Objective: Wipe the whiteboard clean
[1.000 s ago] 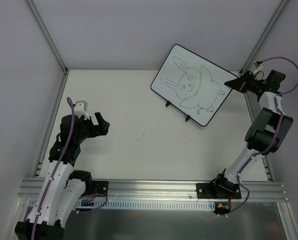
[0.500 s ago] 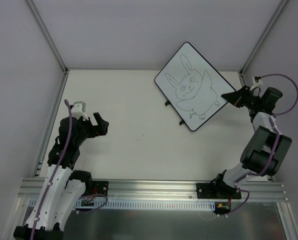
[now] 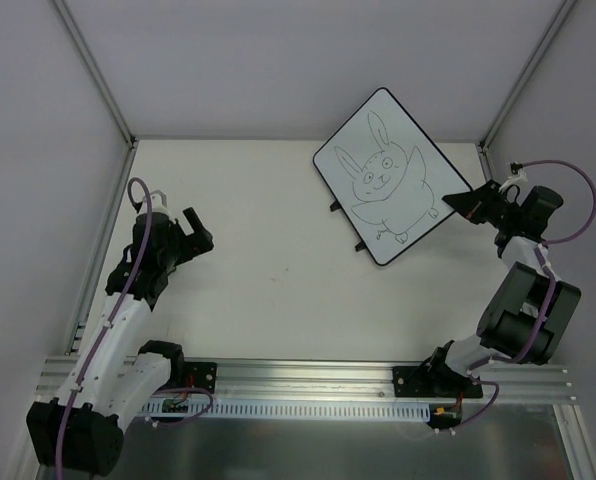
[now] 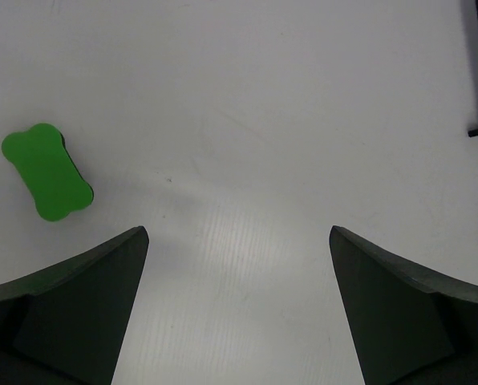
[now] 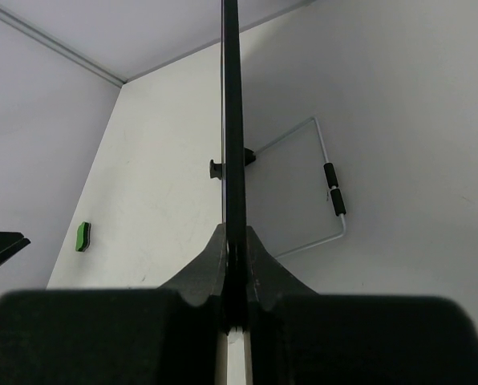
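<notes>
The whiteboard (image 3: 388, 175) has a thin black frame and a black rabbit drawing, and stands tilted at the table's far right. My right gripper (image 3: 468, 203) is shut on its right corner. In the right wrist view the board (image 5: 233, 120) runs edge-on between the shut fingers of my right gripper (image 5: 235, 233). My left gripper (image 3: 193, 238) is open and empty over the left of the table. In the left wrist view a small green eraser (image 4: 46, 172) lies on the table ahead and to the left of the open left gripper (image 4: 239, 237). The eraser (image 5: 83, 237) also shows in the right wrist view.
A wire stand (image 5: 323, 188) with black sleeves sticks out behind the board. The board's black feet (image 3: 363, 245) are near the table surface. Grey walls and metal posts (image 3: 98, 75) close in the table (image 3: 268, 280) on three sides. The eraser is hidden in the top view.
My right gripper has pulled back with the board, turning it. My left arm has moved slightly, still open.
</notes>
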You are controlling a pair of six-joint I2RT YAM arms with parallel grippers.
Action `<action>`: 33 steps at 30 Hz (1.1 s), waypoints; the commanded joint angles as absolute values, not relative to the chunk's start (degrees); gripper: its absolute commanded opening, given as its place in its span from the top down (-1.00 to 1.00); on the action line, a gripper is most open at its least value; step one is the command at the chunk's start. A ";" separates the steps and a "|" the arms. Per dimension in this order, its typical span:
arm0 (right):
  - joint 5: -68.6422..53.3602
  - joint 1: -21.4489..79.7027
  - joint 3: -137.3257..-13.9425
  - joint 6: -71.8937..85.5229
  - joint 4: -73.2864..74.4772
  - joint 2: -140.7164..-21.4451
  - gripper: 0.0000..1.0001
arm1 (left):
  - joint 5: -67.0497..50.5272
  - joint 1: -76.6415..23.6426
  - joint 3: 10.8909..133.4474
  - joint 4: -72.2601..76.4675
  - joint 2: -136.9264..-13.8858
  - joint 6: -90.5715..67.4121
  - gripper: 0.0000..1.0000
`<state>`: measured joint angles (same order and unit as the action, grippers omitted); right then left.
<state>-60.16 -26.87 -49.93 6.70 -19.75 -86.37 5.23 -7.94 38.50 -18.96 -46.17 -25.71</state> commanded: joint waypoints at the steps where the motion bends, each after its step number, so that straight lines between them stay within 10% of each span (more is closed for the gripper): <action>1: -60.21 -24.61 -45.26 -4.31 -13.01 -88.94 1.00 | 9.66 -8.44 41.31 -17.75 -51.23 -29.70 -0.97; 21: -53.79 -25.40 -44.56 -3.87 -12.66 -85.79 0.04 | 7.65 -8.35 40.17 -17.67 -49.75 -24.26 -0.97; 27: -42.73 -25.49 -44.30 -6.06 -4.76 -76.14 -0.58 | 6.59 -8.35 39.73 -17.67 -48.17 -23.64 -0.97; 33: -27.36 -24.88 -44.56 -5.10 5.17 -64.53 -0.74 | 6.33 -8.35 38.94 -17.67 -46.76 -23.38 -0.97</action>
